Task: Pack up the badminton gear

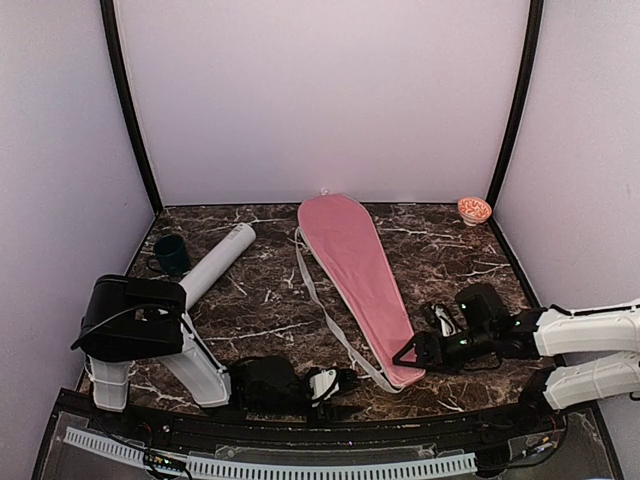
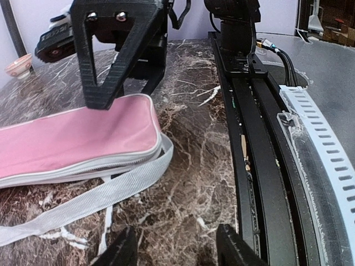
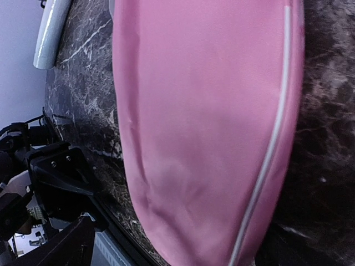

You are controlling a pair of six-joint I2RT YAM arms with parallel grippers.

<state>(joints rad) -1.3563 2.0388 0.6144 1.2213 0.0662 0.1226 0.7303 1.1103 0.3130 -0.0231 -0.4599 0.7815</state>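
The pink racket-shaped cloth cover (image 1: 355,280) is smooth and matt; its grey strap (image 2: 100,194) is ribbed webbing. Beside the cover, the dark marbled tabletop (image 1: 260,300) looks polished.

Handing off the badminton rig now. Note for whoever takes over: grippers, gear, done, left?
Left gripper: open, empty, low by the table's near edge, facing the pink cover's narrow end.
Right gripper: open, holding nothing, at that narrow end.
Gear: pink cover flat mid-table, zip looks closed, grey strap loose beside it. Grey tube lies at the left, outside the cover. No rackets or shuttlecocks visible; whether they are packed cannot be told.
Done: cover appears closed.
Left: probably the tube; check contents first. Cup and bowl stay out.
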